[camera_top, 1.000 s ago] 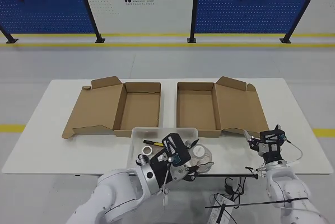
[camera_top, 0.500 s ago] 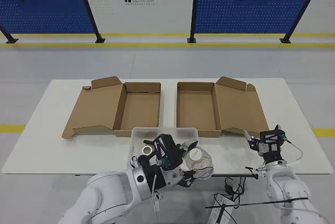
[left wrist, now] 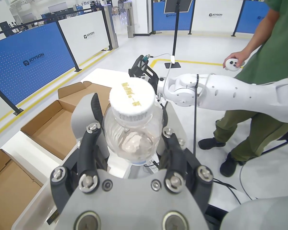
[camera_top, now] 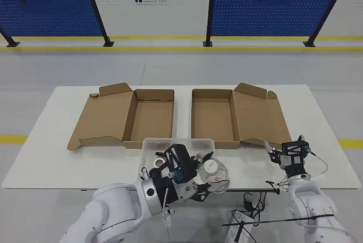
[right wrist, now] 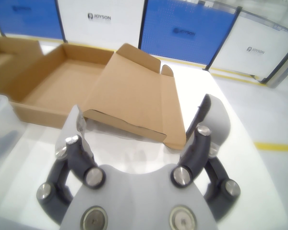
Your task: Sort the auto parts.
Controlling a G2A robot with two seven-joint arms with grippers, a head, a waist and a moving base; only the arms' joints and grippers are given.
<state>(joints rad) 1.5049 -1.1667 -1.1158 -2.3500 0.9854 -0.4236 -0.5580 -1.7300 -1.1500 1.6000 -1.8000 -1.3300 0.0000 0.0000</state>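
One bin [camera_top: 169,141] is counted on one table [camera_top: 42,158]; two boxes [camera_top: 151,118] are counted beyond the bin, and one bottle [left wrist: 132,130] at its edge.

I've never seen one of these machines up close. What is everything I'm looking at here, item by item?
table: one, white, under everything.
cardboard boxes: two, brown, open, side by side on the table's far half; left box, right box.
bin: one, clear plastic, at the table's near edge.
small parts: at least two, a white ring and a dark piece, in the bin.
bottle: one, clear with a white cap, held near the bin's right end.
barrier panels: several, blue and white, beyond the table.
left gripper: black and grey, shut on the bottle.
right gripper: black and grey, open, empty, over the table's near right corner.
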